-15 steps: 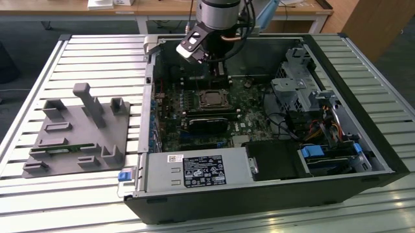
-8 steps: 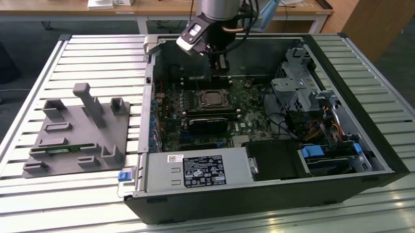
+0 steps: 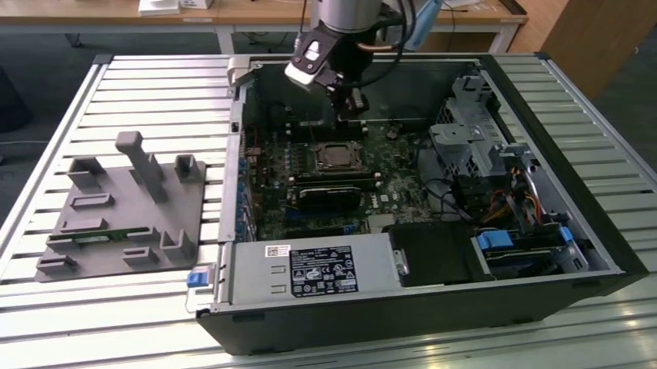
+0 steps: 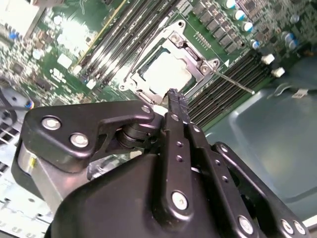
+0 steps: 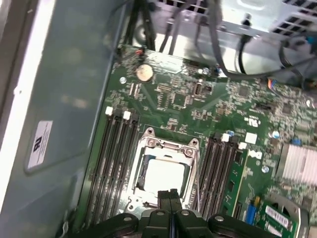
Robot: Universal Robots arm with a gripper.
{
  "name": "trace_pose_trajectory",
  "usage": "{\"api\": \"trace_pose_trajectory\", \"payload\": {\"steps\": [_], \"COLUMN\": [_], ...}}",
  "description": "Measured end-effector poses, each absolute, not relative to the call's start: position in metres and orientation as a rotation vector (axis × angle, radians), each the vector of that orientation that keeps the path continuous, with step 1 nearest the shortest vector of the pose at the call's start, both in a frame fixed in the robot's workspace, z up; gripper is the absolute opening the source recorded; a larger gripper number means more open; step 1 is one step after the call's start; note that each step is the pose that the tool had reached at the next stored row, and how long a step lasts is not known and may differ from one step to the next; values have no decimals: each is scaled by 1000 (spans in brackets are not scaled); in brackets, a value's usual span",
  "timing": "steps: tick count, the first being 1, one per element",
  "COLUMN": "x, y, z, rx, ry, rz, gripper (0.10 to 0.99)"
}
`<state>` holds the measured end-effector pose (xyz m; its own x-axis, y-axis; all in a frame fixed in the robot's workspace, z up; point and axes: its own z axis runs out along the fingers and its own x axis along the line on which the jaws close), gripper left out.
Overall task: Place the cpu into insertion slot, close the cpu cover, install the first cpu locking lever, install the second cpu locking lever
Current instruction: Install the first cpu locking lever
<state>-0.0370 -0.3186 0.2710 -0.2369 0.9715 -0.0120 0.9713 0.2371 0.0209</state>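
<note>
The cpu (image 5: 163, 176) lies flat in the insertion slot (image 3: 314, 148) on the green board, its silvery top showing through a square window. The cpu cover (image 5: 168, 147) lies down around it as a metal frame. In the second wrist view a thin locking lever (image 4: 235, 83) juts out from the corner of the cover (image 4: 185, 47) beside the cpu (image 4: 166, 74). My gripper (image 5: 170, 193) hangs just above the socket's edge, fingers pressed together with nothing between them. In the exterior view the gripper (image 3: 355, 108) sits above and behind the cpu (image 3: 334, 156).
The open computer case (image 3: 411, 323) surrounds the board. Memory slots (image 5: 114, 163) flank the socket on both sides. A black card (image 3: 328, 192) lies in front of the socket, a drive cage (image 3: 472, 138) and cables on the exterior view's right. A grey fixture block (image 3: 113, 207) stands outside.
</note>
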Motion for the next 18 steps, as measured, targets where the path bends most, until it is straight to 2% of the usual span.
{"api": "trace_pose_trajectory", "payload": {"steps": [18], "x": [-37], "y": [-319], "z": [270], "rx": [1606], "ry": [2676], "rz": [18], "gripper": [118]}}
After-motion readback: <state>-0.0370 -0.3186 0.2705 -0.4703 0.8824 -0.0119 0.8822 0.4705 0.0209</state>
